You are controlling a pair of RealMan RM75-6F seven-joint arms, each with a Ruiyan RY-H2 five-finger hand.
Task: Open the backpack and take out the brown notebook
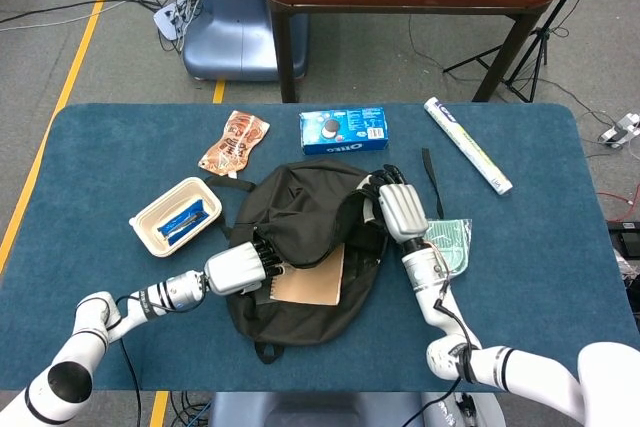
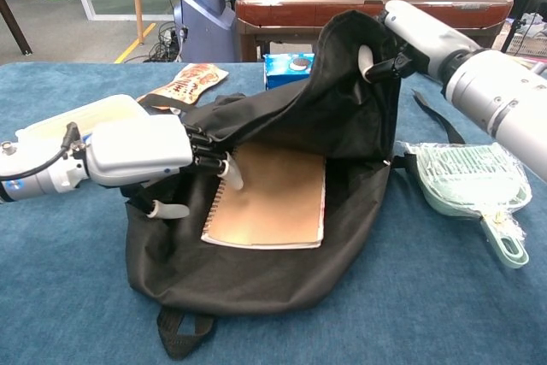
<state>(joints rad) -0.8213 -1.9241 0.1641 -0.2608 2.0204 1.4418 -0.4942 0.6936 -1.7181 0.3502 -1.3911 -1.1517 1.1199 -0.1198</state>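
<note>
Blue table (image 1: 520, 277) carries the black backpack (image 2: 256, 279) w/ right hand (image 2: 402, 36) fingers pinching its flap up; left hand (image 2: 141, 153), fingers spread & holding nothing, is at the brown notebook (image 2: 269, 198) inside near its spiral edge, so slide under that edge, pinch, pull toward the near-left opening.

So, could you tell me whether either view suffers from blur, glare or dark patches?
Head view: sharp, evenly lit; the backpack shows little fold detail. Chest view: sharp too; faint sheen on the left hand; deep shadow under the raised flap above the brown notebook.
</note>
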